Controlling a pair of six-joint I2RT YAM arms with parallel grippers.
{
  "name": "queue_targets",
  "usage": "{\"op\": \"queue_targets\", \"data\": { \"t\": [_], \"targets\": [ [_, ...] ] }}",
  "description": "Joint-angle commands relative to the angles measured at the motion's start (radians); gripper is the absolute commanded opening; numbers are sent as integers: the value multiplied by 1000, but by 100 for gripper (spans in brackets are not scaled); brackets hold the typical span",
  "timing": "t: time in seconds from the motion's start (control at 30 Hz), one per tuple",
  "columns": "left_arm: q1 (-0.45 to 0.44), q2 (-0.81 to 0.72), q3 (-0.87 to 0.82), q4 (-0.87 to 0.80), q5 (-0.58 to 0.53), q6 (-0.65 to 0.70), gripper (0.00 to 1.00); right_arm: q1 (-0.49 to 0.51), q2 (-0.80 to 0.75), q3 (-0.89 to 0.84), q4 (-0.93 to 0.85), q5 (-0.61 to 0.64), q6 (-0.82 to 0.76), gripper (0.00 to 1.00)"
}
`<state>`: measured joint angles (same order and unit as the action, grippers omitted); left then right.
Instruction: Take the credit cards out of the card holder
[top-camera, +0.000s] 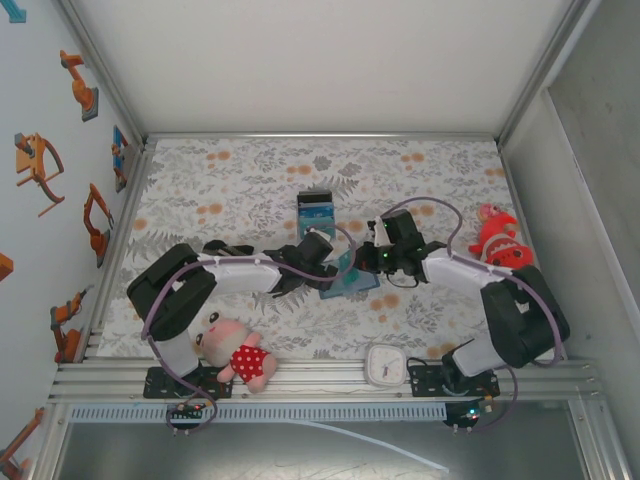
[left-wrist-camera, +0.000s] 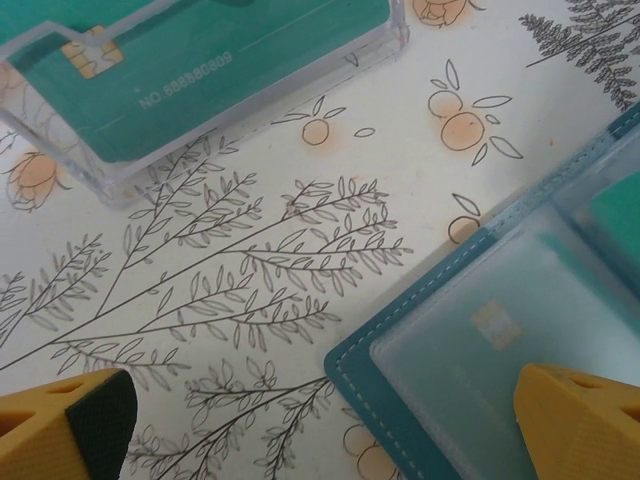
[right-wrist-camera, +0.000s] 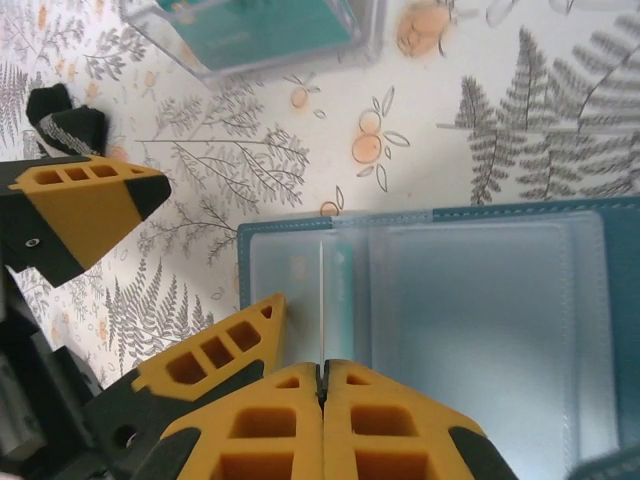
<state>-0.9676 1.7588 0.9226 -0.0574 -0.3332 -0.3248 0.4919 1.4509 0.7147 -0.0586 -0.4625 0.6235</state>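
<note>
Right claw closed on a teal card above the holder, left claw spread as a hold-down.

The card holder (top-camera: 352, 280) lies open and flat on the table (top-camera: 450, 180) between the two arms, clear pockets up, so the card edges can be reached from above. The left claw (left-wrist-camera: 322, 395) has its fingers wide apart, one over bare table and the other over the holder's corner pocket. I read that as a brace against lift or slide during a pull, but can't confirm contact. The right claw (right-wrist-camera: 323, 375) has its fingers pressed together, over the corner pocket, with a teal card held between them. Of the credit cards, a pale chip card (left-wrist-camera: 495, 325) sits sleeved in the corner pocket. A teal card (left-wrist-camera: 230, 60) lies in the clear case (left-wrist-camera: 110, 165) near the holder, likely the drop point, kept close for a short carry.
</note>
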Motion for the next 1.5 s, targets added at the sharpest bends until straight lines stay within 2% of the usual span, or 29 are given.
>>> {"op": "queue_targets", "data": {
  "t": [0.0,0.23,0.37,0.43,0.6,0.73,0.8,0.93,1.13,1.3,1.47],
  "targets": [
    [-2,-61,-11,-36,-22,12,97,-6,-69,37,-103,52,-91,0],
    [6,-228,-37,-37,-59,15,97,-2,-196,70,-200,48,-250,0],
    [30,-365,-76,2,-35,19,97,10,-283,81,-208,12,-347,0],
    [53,-429,-100,33,29,27,98,18,-311,92,-208,-7,-386,0],
    [140,-563,-137,67,325,65,98,47,-337,140,-223,-75,-491,0],
    [150,-625,-117,22,501,158,95,75,-331,194,-268,-130,-581,0],
    [150,-641,-111,7,560,200,91,83,-326,221,-301,-169,-621,0],
    [150,-645,-100,-14,612,249,79,96,-314,276,-374,-237,-683,0],
    [150,-615,-67,-27,759,287,59,109,-301,315,-430,-311,-728,0],
    [148,-585,-47,-26,842,291,51,120,-276,334,-444,-334,-744,0],
    [145,-555,-26,-32,896,302,28,132,-252,347,-442,-335,-749,0]
  ]
}}
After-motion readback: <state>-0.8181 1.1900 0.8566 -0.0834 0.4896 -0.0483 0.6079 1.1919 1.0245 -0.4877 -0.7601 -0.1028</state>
